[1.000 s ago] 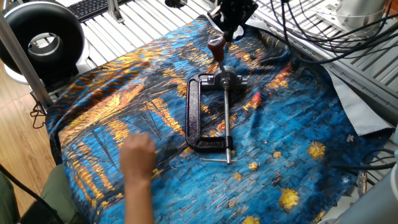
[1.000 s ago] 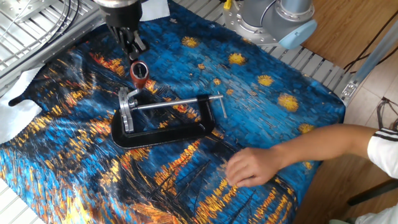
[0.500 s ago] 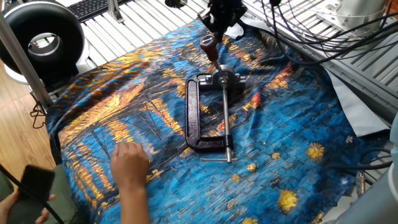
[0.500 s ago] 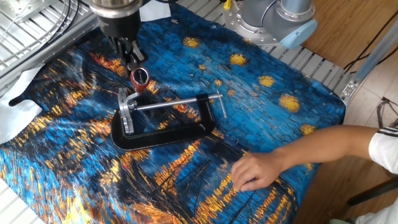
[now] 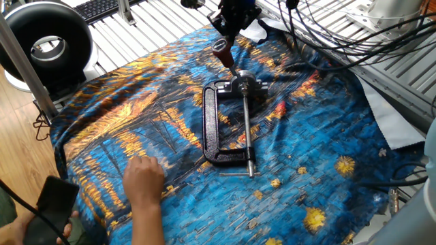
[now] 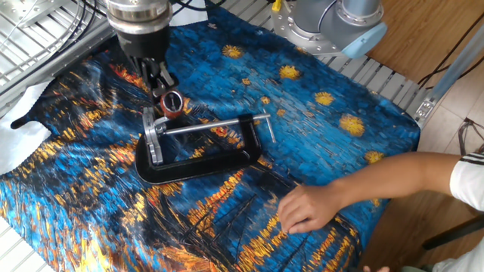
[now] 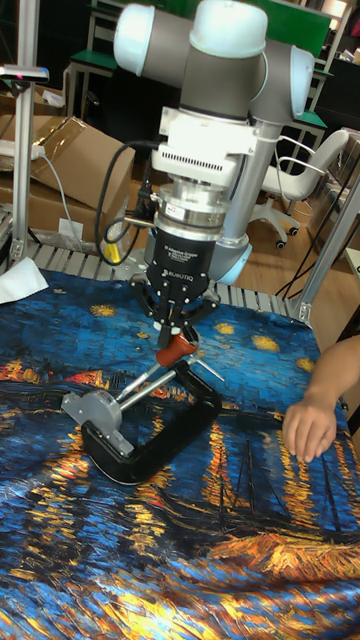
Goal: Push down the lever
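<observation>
A blue-and-orange painted cloth (image 6: 318, 143) covers the table. The black clamp (image 6: 198, 162) lies at its centre; the lever (image 6: 171, 103) rises from the clamp's 10 o'clock end. The gripper (image 6: 157, 74) clasps the knob between its fingers. A person's hand (image 6: 306, 206) rests at 4 o'clock.

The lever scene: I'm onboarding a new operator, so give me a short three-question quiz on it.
1. True or false: the lever's knob sits right at the robot hand.
2. What does the black clamp lie on? A) bare metal slats B) a blue and orange patterned cloth C) a wooden tray
3. Fill in: a person's hand rests on the ____.

Key: 1 true; 2 B; 3 cloth.
</observation>
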Controlling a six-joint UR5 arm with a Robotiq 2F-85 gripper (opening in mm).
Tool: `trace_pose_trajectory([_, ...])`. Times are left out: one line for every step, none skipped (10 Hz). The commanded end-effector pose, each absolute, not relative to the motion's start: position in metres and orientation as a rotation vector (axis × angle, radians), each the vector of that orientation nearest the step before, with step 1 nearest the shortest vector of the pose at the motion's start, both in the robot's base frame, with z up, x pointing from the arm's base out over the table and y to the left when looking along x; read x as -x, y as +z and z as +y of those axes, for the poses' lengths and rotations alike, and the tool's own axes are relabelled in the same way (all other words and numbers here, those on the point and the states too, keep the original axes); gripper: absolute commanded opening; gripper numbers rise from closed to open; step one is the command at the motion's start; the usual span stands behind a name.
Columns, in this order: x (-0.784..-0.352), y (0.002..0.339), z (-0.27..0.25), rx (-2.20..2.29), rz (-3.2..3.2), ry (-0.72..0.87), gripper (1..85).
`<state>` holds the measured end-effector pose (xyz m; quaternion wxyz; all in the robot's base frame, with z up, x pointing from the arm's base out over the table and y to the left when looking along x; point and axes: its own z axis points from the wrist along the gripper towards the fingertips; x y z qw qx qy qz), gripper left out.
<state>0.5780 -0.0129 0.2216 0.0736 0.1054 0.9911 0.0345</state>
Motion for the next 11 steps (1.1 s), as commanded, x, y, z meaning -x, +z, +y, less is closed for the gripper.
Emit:
trace_pose_trajectory([-0.591,0.219,-0.003,-0.330,2.941,0.153,1.0])
trace_pose_trajectory([-0.594,0.217,0.001,-0.337,2.934,0.164,1.0])
trace_pose_trajectory([-0.597,0.216,0.005,-0.350,2.928,0.159,1.0])
trace_pose_trajectory([-0.598,0.216,0.009,-0.337,2.937,0.134,1.0])
trace_pose_trajectory([-0.596,0.218,0.003,-0.286,2.949,0.088,1.0])
trace_pose_trajectory([-0.595,0.222,-0.016,-0.190,2.965,0.016,1.0])
trace_pose_trajectory([-0.595,0.227,-0.031,-0.136,2.976,-0.017,1.0])
trace_pose_trajectory([-0.589,0.233,-0.040,-0.147,2.996,-0.015,1.0])
trace_pose_trajectory([-0.581,0.236,-0.036,-0.217,3.018,0.009,1.0])
trace_pose_trajectory([-0.572,0.240,-0.029,-0.287,3.038,0.045,1.0])
trace_pose_trajectory([-0.567,0.243,-0.020,-0.364,3.045,0.088,1.0])
